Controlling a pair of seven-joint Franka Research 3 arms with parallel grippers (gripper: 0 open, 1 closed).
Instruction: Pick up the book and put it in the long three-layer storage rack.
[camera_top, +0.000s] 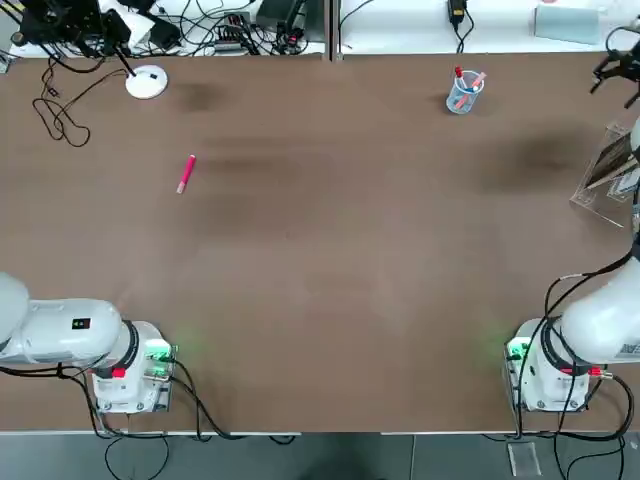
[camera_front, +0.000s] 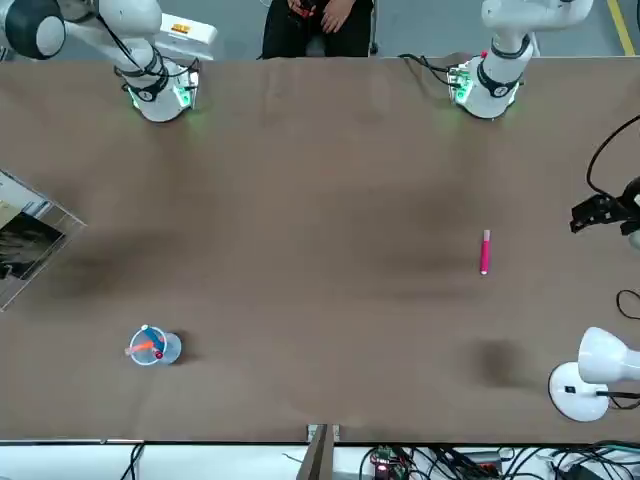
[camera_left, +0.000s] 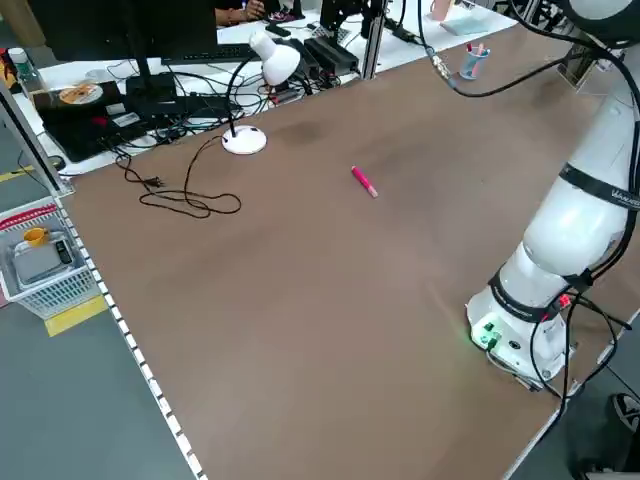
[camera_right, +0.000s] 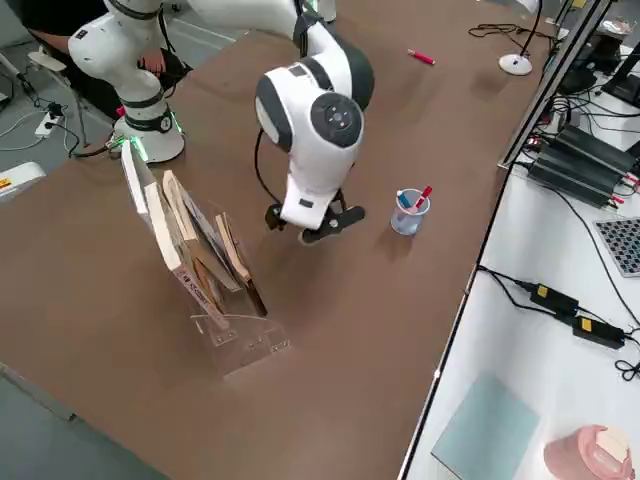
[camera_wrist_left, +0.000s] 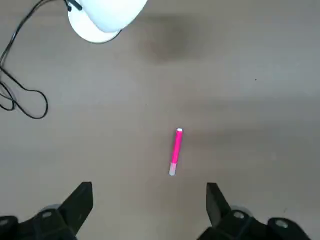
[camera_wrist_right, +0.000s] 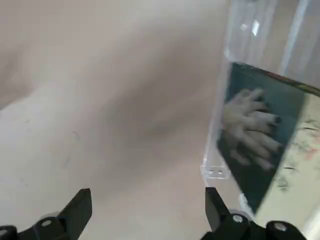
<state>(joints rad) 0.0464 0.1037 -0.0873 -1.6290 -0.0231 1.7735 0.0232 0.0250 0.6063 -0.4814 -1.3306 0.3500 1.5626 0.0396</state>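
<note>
In the top view, going left to right, the white desk lamp (camera_top: 147, 82) sits at upper left, the pink marker (camera_top: 186, 173) lies alone at left of centre, the small clear pen cup (camera_top: 463, 92) stands at upper right, and the clear acrylic three-layer storage rack (camera_top: 607, 178) is cut by the right edge. The thin dark grey book with the pale hand-like image (camera_wrist_right: 256, 131) already leans inside that rack, behind a clear front panel, as the right wrist view shows. The right gripper (camera_right: 308, 222) hangs beside the rack with fingers spread wide and nothing between them; the left gripper (camera_wrist_left: 148, 210) hovers over the marker, equally wide and empty. The right gripper is still open, so the sensible step is to move the right arm in towards the book without brushing the rack's wall. The right side view alone shows several boards leaning in the tiers; the front view shows only a corner of the rack at middle left, and the left side view misses it altogether.
</note>
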